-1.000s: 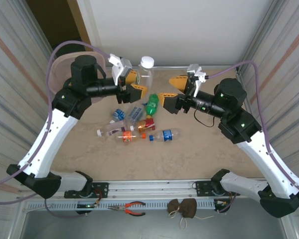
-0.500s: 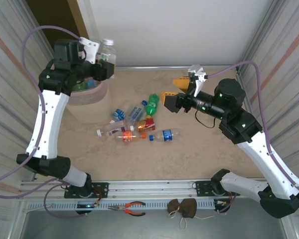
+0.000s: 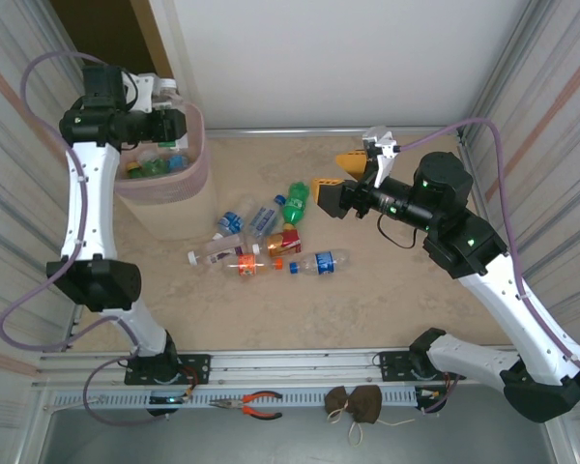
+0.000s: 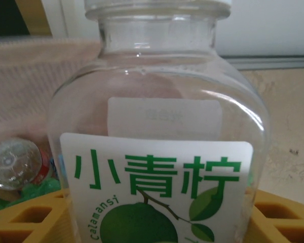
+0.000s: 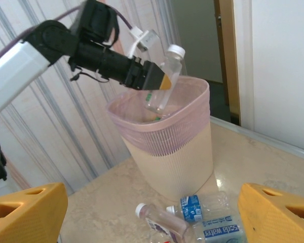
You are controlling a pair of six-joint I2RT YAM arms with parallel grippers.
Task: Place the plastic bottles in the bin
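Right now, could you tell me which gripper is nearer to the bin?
Left. The left gripper holds a clear bottle just above the bin's open top; the right gripper hangs open over the loose bottles on the table, well off to the bin's right.

All three see the bin [image 3: 169, 208]: the top camera from high above, the left wrist camera from right beside its rim, the right wrist camera from across the table [image 3: 367, 309].

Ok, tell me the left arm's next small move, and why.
Probably open the left gripper: it holds a clear bottle tilted over the mouth of the bin, so letting go should drop it inside.
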